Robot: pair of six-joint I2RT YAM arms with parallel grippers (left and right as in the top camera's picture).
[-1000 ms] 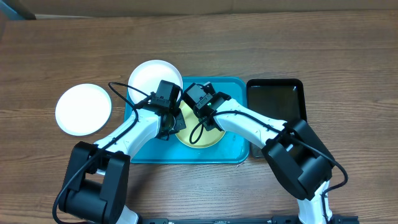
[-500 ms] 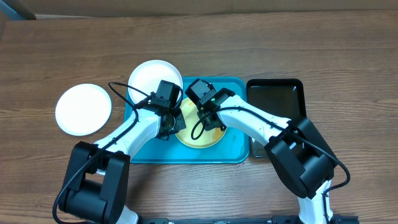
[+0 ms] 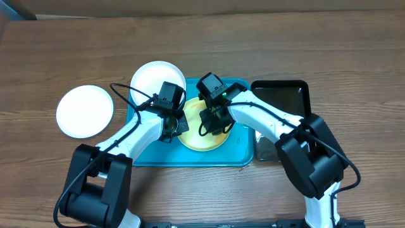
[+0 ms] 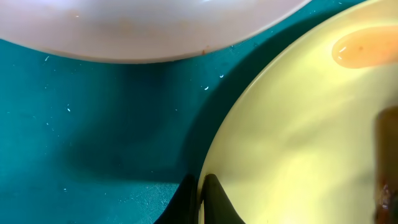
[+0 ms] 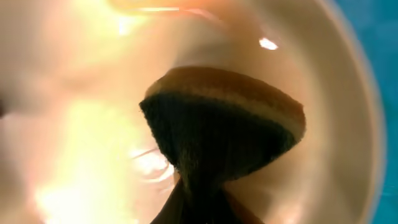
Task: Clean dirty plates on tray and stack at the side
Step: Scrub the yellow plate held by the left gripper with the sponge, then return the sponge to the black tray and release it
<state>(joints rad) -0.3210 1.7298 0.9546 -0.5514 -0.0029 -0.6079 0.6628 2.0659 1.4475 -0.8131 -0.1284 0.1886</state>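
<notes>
A wooden table (image 3: 329,44) carries a blue tray (image 3: 234,155) at its centre, and a black tray (image 3: 285,95) sits just beside the blue tray's right edge. The white plate on the table (image 3: 85,111) lies to the left of the blue tray, apart from it. The white plate at the tray corner (image 3: 158,79) rests across the far left corner of the blue tray, with part of it over the rim; in the left wrist view its underside stands close above the tray floor and casts a shadow there. The yellow-green plate (image 3: 201,138) lies flat inside the blue tray, near the middle. From overhead, both arms reach in over this plate and cover much of it, and the right arm also crosses the near left part of the black tray. An orange smear (image 4: 367,50) is visible on the yellow-green plate's inner surface in the left wrist view. The left gripper (image 3: 171,130) is at the plate's left edge, its jaws pressed together on the rim; one dark finger (image 4: 214,202) sits against the inside of the rim. The right gripper (image 3: 214,121) is over the plate's centre, jaws pinched on a sponge (image 5: 224,118) with a dark green face and a yellow layer. The sponge bulges out from the pinch, close against the plate surface. The right wrist view is blurred, so contact cannot be confirmed.
</notes>
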